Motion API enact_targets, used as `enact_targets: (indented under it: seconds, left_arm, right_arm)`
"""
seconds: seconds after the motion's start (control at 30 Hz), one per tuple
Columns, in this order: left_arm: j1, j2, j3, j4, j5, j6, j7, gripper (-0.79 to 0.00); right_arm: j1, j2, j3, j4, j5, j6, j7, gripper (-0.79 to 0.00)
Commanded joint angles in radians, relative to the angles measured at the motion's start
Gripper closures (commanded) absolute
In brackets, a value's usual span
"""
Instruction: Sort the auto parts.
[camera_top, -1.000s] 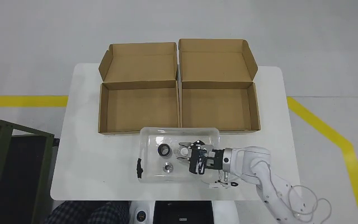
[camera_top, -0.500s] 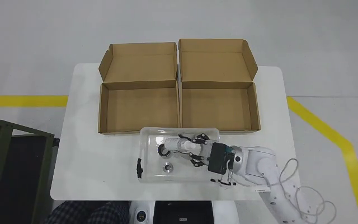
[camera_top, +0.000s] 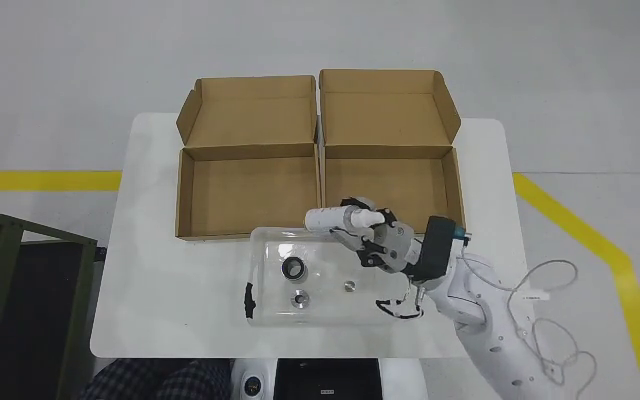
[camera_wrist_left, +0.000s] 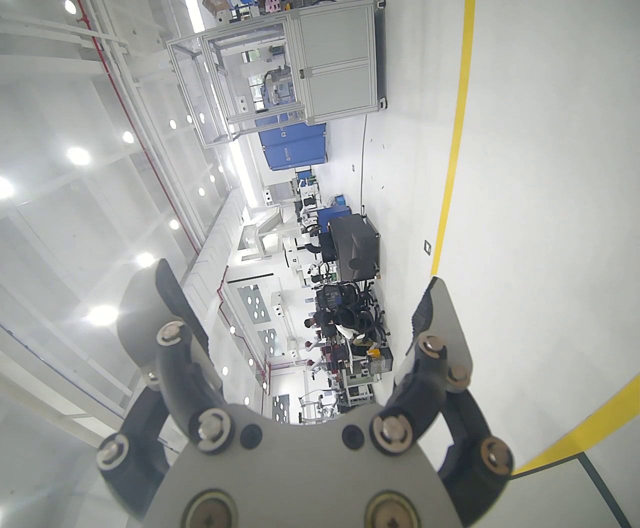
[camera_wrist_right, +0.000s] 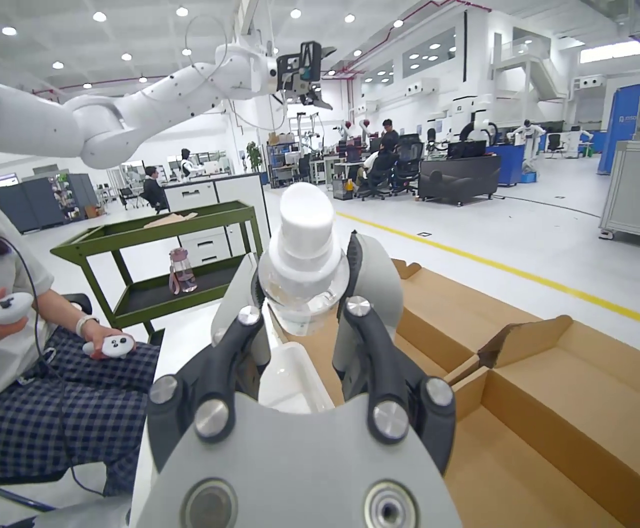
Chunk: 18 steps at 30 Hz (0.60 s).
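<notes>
My right gripper (camera_top: 366, 232) is shut on a clear cylindrical part with a white cap (camera_top: 335, 216), held on its side above the far rim of the clear plastic bin (camera_top: 275, 233), just short of the right cardboard box (camera_top: 400, 190). In the right wrist view the capped part (camera_wrist_right: 306, 220) sticks out past the right gripper (camera_wrist_right: 305, 280). A dark ring (camera_top: 294, 268) and two small metal pieces (camera_top: 300, 298) lie in the bin. The left cardboard box (camera_top: 250, 195) stands beside the right one. My left gripper (camera_wrist_left: 300, 285) is open, raised high off the table, holding nothing.
Both boxes have their lids folded back toward the far table edge. A black clip (camera_top: 248, 298) sits at the bin's left wall. A dark green cart (camera_top: 30, 290) stands off the table's left side. Bare white table (camera_top: 160, 260) lies left of the bin.
The right gripper rose out of the bin with the capped part and moved toward the boxes. A small metal piece shows where the gripper was.
</notes>
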<state>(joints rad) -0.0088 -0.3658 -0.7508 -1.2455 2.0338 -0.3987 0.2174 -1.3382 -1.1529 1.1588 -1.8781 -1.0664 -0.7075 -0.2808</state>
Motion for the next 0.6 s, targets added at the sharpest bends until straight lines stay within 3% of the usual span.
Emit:
enact_targets:
  seconds: [0.0, 0.57]
  left_arm:
    - [0.000, 0.000, 0.000, 0.000, 0.000, 0.000, 0.000, -0.785]
    - [0.000, 0.000, 0.000, 0.000, 0.000, 0.000, 0.000, -0.785]
  right_arm:
    - [0.001, -0.001, 0.001, 0.006, 0.027, 0.001, -0.007, 0.000]
    - [-0.006, -0.006, 0.014, 0.033, 0.107, 0.028, -0.019, 0.000]
